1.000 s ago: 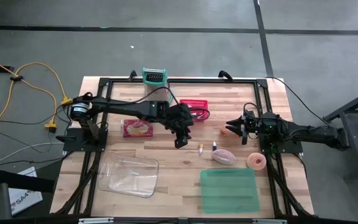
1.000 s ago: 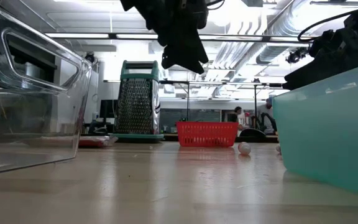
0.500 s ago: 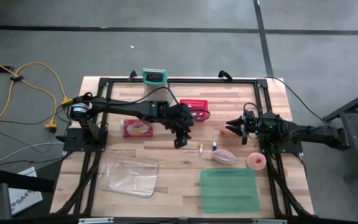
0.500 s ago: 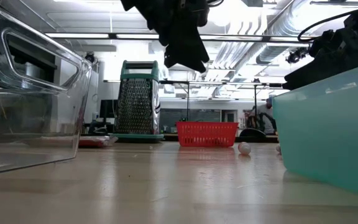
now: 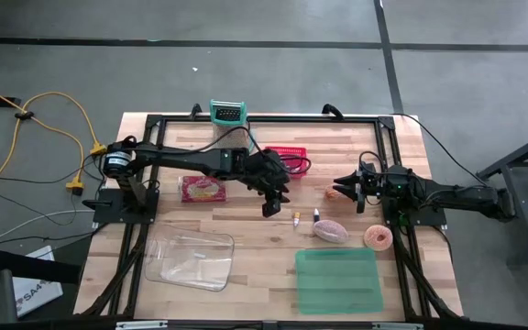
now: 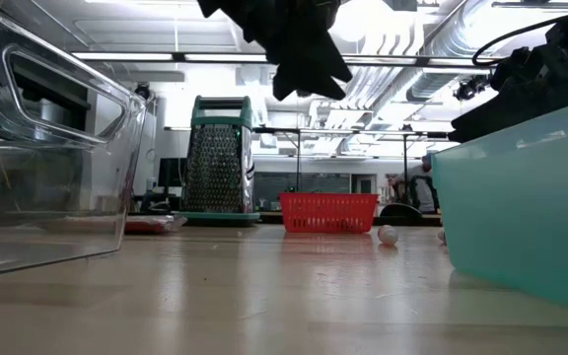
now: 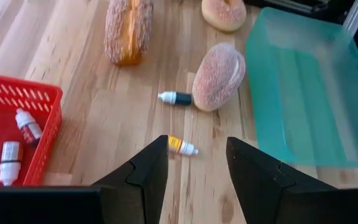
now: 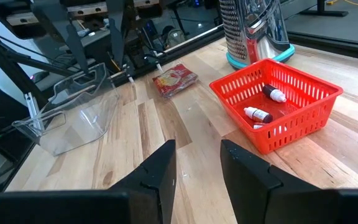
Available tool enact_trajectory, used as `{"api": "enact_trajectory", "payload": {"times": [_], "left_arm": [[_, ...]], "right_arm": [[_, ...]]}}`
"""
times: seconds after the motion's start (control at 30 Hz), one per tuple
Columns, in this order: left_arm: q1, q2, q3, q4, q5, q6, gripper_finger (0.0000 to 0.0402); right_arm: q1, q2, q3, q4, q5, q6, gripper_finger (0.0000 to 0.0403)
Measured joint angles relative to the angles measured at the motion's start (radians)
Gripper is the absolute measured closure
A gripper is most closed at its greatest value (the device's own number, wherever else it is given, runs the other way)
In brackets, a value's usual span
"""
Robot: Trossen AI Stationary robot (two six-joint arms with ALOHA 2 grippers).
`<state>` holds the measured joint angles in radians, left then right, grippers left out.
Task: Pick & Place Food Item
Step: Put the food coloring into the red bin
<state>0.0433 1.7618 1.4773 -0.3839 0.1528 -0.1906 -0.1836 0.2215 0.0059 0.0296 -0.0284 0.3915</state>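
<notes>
Three food items lie on the wooden table: a pinkish bread roll (image 5: 331, 231) (image 7: 219, 76), a donut (image 5: 378, 237) (image 7: 224, 12) and a long sugared bun (image 5: 337, 193) (image 7: 128, 28). My left gripper (image 5: 269, 209) (image 7: 197, 165) hangs open above the table's middle, slanting down toward the roll, with nothing between its fingers. Beyond its fingertips a small yellow-tipped bottle (image 7: 182, 145) lies on the wood. My right gripper (image 5: 340, 191) (image 8: 197, 168) waits open at the right, above the long bun.
A green tray (image 5: 337, 280) (image 7: 303, 93) sits at the near right and a clear container (image 5: 191, 259) at the near left. A red basket (image 5: 287, 158) (image 8: 275, 102) holds small bottles. Farther back are a grater (image 5: 228, 112) and a red packet (image 5: 202, 189). A white-capped bottle (image 7: 174, 98) lies beside the roll.
My left gripper has tipped up a little at the wrist. Its fingertips have risen and swung slightly toward the table's right edge, while the arm has stayed in place. The fingers remain open.
</notes>
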Motion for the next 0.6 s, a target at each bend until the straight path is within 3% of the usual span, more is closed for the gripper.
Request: {"api": "enact_trajectory", "payload": {"times": [0.6], "left_arm": [[0.000,0.000,0.000,0.173,0.000,0.000,0.0244]], "right_arm": [[0.000,0.000,0.000,0.020,0.019,-0.013,0.0289]]}}
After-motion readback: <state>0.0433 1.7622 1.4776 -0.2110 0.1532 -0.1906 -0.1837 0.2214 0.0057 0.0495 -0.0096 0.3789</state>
